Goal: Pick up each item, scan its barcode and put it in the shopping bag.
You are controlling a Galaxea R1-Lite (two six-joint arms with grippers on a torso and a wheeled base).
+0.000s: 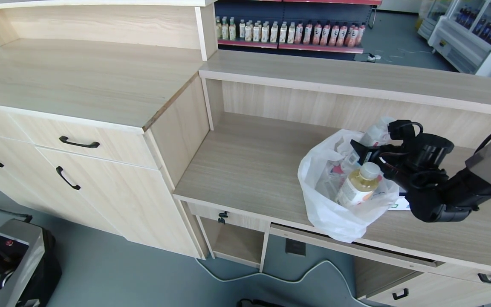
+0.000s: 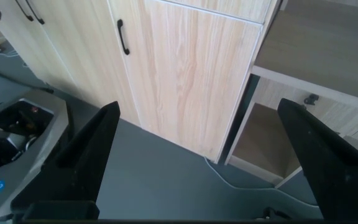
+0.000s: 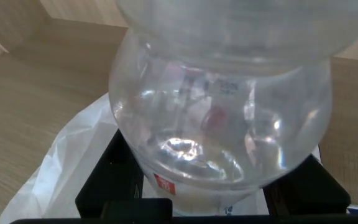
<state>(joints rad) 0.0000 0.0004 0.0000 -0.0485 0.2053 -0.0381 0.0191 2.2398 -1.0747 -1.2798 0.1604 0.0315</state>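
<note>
In the head view, a white shopping bag (image 1: 326,204) sits on the lower worktop (image 1: 249,166), close to its front edge, with its mouth gaping upward. A bottle of yellowish drink (image 1: 358,187) with a white cap leans inside it, among other items that are too crumpled into the plastic to tell apart. The right arm (image 1: 437,192) comes in from the right side. The right jaws are clamped on a clear bottle (image 1: 375,134), which is tilted at the far rim of the bag's mouth, just behind the yellowish bottle. To the left stands a taller cabinet (image 1: 100,179) with black handles on its drawers and door. Behind the counter, a store shelf (image 1: 288,32) carries a row of drink bottles.

In the left wrist view, the left jaws are spread wide, and their two black fingers (image 2: 86,155) have nothing between them. They hang over the grey floor (image 2: 160,174), facing the light wooden cabinet door (image 2: 185,74) and the open compartment beside it.

In the right wrist view, the clear bottle (image 3: 222,106) looms very close, its rounded transparent body pinched from both sides by the black fingers (image 3: 114,180) of the right jaws. A small red mark shows low on its wall. Beneath and beside it lies the white plastic of the shopping bag (image 3: 61,174), resting on the wood-grain worktop (image 3: 23,99).
</note>
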